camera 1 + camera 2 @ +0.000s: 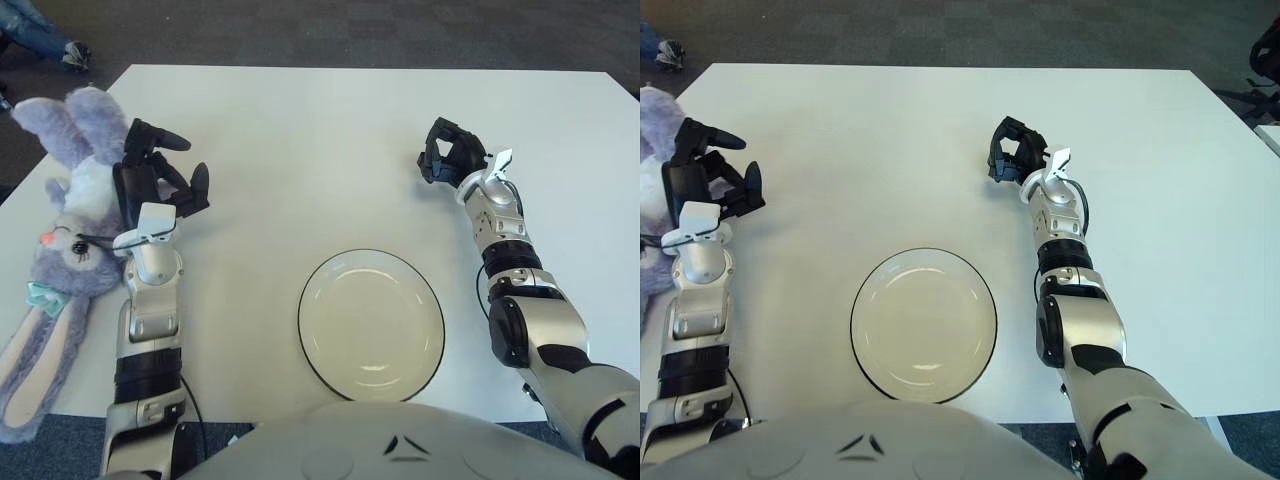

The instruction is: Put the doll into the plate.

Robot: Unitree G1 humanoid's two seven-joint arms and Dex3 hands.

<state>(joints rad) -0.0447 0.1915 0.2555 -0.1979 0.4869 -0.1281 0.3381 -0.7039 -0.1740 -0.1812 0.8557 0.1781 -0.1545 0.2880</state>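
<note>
I see the doll (62, 235), a purple plush rabbit, lying at the desk's (330, 130) left edge. My left hand (150, 180) hovers just beside its body with fingers (168, 139) curled, gripping nothing. The plate (371, 324) sits near me, centred. My right hand (450, 160) is beyond the plate's right side, fingers curled, holding nothing.
</note>
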